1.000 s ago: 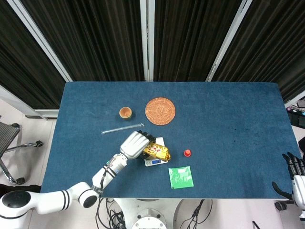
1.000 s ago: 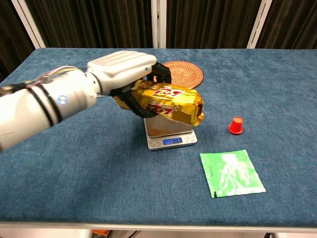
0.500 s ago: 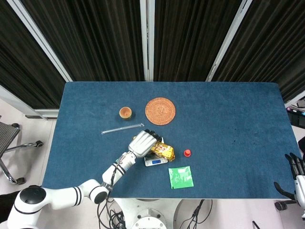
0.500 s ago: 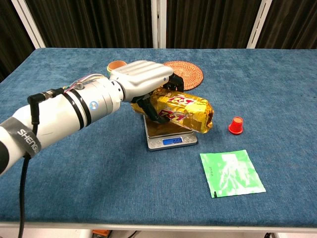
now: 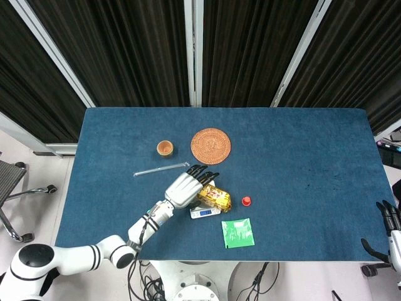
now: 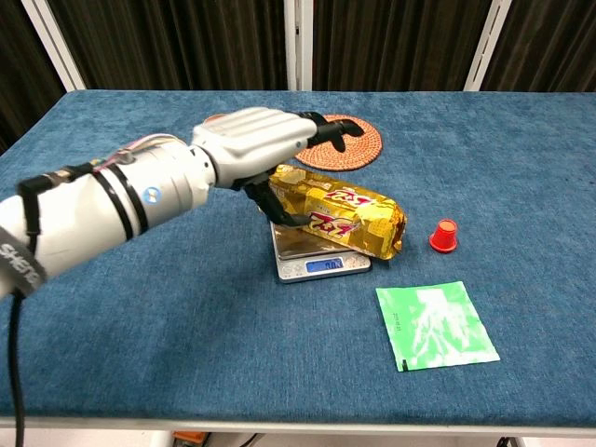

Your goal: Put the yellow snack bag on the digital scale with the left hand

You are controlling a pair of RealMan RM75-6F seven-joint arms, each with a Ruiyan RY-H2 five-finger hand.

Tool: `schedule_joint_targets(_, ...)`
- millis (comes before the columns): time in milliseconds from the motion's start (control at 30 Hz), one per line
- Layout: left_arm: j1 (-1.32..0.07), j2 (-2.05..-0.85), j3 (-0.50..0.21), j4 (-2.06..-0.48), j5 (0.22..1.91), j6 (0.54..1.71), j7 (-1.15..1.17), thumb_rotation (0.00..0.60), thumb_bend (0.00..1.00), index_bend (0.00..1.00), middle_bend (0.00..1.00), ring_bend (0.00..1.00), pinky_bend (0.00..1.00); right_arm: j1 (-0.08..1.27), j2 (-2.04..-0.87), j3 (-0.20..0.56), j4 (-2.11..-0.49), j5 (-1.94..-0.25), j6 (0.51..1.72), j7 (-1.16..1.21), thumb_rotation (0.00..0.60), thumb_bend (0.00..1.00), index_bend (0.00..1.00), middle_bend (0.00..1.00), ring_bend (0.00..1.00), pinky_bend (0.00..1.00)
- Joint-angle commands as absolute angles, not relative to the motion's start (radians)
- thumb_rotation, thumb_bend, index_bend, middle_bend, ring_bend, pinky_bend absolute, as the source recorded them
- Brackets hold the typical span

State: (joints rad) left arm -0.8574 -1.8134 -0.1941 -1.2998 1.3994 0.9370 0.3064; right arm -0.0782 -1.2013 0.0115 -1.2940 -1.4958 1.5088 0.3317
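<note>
The yellow snack bag point(image 5: 214, 198) point(image 6: 340, 216) lies across the small digital scale point(image 5: 202, 213) point(image 6: 321, 265), its right end hanging past the platform. My left hand point(image 5: 185, 187) point(image 6: 251, 144) hovers over the bag's left end with its fingers stretched out above the bag, gripping nothing; the thumb hangs down beside the bag's left end. The scale's blue display is lit. My right hand point(image 5: 390, 229) shows only at the far right edge of the head view, off the table, fingers spread and holding nothing.
A red cap point(image 5: 246, 201) point(image 6: 444, 236) stands right of the scale. A green packet point(image 5: 238, 232) point(image 6: 436, 326) lies flat near the front edge. Behind the scale are a woven mat point(image 5: 210, 145) point(image 6: 358, 140), a small cup point(image 5: 165, 148) and a clear rod point(image 5: 160, 168).
The left hand lowered the bag onto the scale and let go. Its fingers, wrapped around the bag before, now stretch out above it.
</note>
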Motion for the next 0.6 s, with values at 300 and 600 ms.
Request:
schedule_joint_targets(300,-0.501,-1.459,0.018,-1.591,1.468,1.364,0.477,0.600,0.20,0.01,0.13,0.00,0.08,-0.083,-1.226,0.012,-1.266,-1.513,1.537,0.326,0.600,0.17,0.00,0.00,0.00,0.06)
schedule_joint_targets(600,-0.251,-1.328,0.191,-1.436,1.646,1.663,0.251,0.600,0.15,0.01,0.13,0.00,0.04,-0.084,-1.260,0.001,-1.245,-1.540,1.556,0.268,0.600,0.17,0.00,0.00,0.00,0.05)
